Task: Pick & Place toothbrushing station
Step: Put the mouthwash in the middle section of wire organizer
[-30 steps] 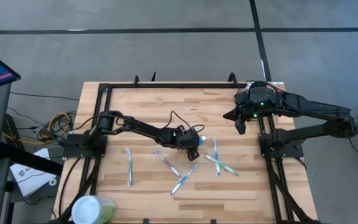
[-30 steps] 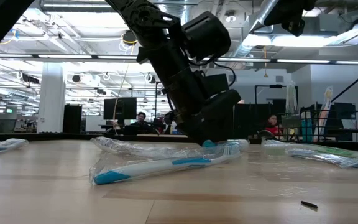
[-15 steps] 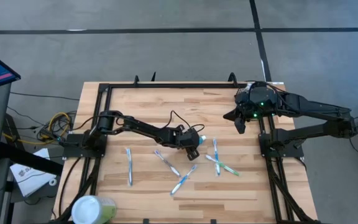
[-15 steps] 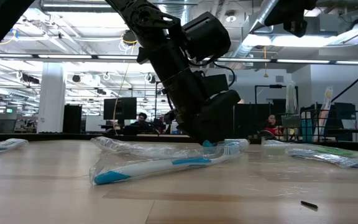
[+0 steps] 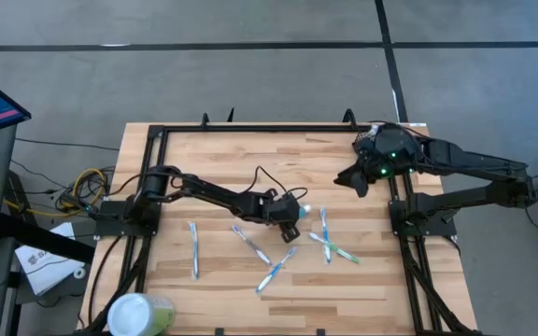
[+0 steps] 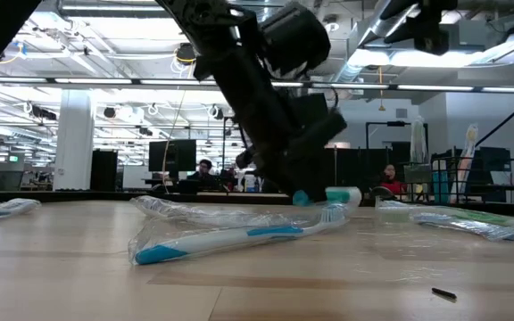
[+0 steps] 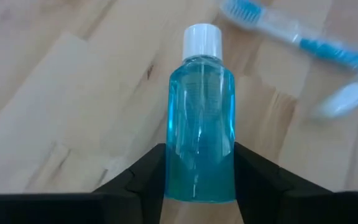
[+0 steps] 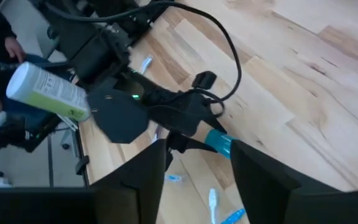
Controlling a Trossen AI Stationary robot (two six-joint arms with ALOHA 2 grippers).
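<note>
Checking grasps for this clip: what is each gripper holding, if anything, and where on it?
The left gripper clamps a small blue bottle by its lower body, white cap pointing away. The right gripper is open and empty.

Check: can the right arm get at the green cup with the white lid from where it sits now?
Probably not. The right claw hangs open at the far right edge, while the green cup sits at the near left corner, diagonally opposite, with the left arm stretched across between them.
</note>
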